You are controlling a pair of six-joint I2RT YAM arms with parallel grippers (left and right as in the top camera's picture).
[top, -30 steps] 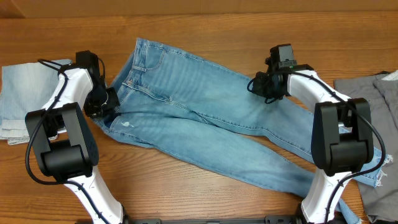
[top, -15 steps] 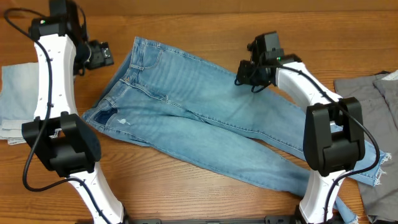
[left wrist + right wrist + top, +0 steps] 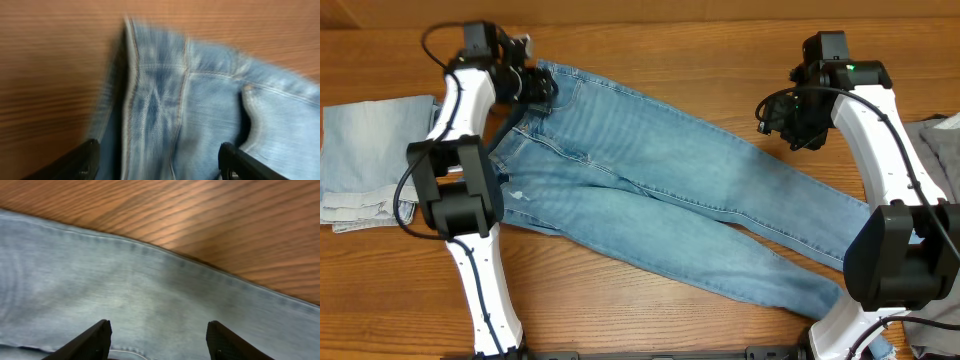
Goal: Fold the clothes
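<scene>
Jeans (image 3: 660,200) flat on table (image 3: 640,30), waist at 10 o'clock, legs toward 4 o'clock. Left gripper (image 3: 542,85) wide open, empty, above waistband. Right gripper (image 3: 775,115) wide open, empty, above leg edge, 2 o'clock.

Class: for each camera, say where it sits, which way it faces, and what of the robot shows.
Overhead: above the table, facing down on jeans, left arm, right arm.
Left wrist: on left arm, facing down at the blurred waistband; own fingers show.
Right wrist: on right arm, facing down at a leg's edge; own fingers show.
Shared: all show jeans and table.
</scene>
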